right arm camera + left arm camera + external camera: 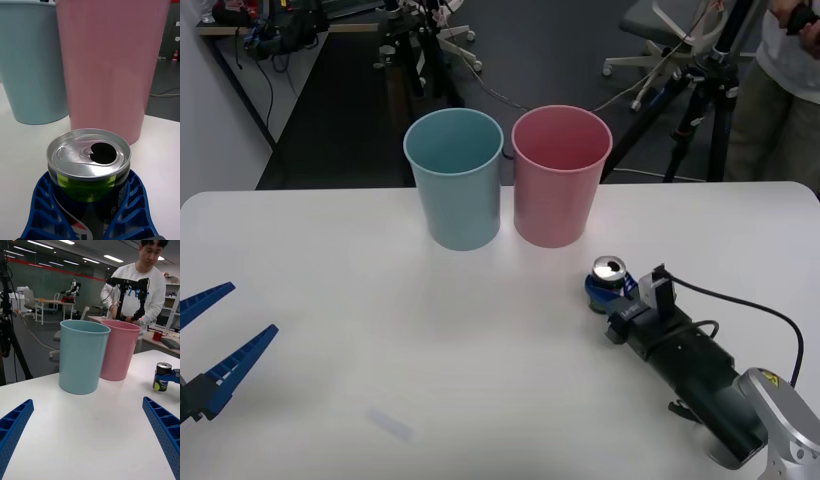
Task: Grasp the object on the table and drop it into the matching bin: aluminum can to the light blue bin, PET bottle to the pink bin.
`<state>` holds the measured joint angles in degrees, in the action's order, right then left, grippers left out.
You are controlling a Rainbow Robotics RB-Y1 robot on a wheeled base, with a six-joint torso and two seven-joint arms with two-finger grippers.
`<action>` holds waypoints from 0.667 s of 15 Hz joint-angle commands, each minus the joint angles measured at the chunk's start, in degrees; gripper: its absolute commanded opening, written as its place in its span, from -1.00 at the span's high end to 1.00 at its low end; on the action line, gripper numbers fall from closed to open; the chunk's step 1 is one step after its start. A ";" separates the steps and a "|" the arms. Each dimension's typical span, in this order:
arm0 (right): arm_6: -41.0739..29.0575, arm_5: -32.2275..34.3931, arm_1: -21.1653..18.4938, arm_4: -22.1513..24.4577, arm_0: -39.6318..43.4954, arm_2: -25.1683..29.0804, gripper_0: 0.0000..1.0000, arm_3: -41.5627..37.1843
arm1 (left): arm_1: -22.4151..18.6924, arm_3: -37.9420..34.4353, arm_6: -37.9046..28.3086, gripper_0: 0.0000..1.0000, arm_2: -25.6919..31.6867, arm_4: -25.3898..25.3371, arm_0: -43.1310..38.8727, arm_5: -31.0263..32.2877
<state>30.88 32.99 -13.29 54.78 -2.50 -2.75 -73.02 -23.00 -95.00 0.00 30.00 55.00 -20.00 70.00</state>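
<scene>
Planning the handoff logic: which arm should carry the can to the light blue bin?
Right. The right gripper is already closed around the can, near the pink bin. The left gripper waits open, far off.

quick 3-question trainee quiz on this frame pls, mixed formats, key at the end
1. True or false: the right gripper has its blue fingers on either side of the aluminum can, which stands upright on the table.
2. Which bin stands nearer the can?
A. light blue bin
B. pink bin
C. both equally near
3. Fill in: the left gripper waits over the table's near-left part with its fingers ____.

Key
1. True. The right wrist view shows a ribbed finger on each side of the can, opened top facing up.
2. B. The light blue bin stands on the pink bin's far side.
3. Open, holding nothing.
</scene>
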 commanded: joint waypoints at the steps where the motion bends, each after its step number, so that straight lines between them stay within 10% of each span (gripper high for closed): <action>1: -1.43 0.50 -0.24 0.86 2.23 0.03 1.00 -5.12 | 0.00 0.00 0.00 -1.00 0.00 0.00 0.00 0.00; 10: -27.19 0.50 -2.62 15.18 13.22 -2.17 1.00 -31.66 | 0.00 0.00 0.00 -1.00 0.00 0.00 0.00 0.00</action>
<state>6.18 33.48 -15.49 68.70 10.26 -4.71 -102.78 -23.00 -95.00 0.00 30.00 55.00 -20.00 70.00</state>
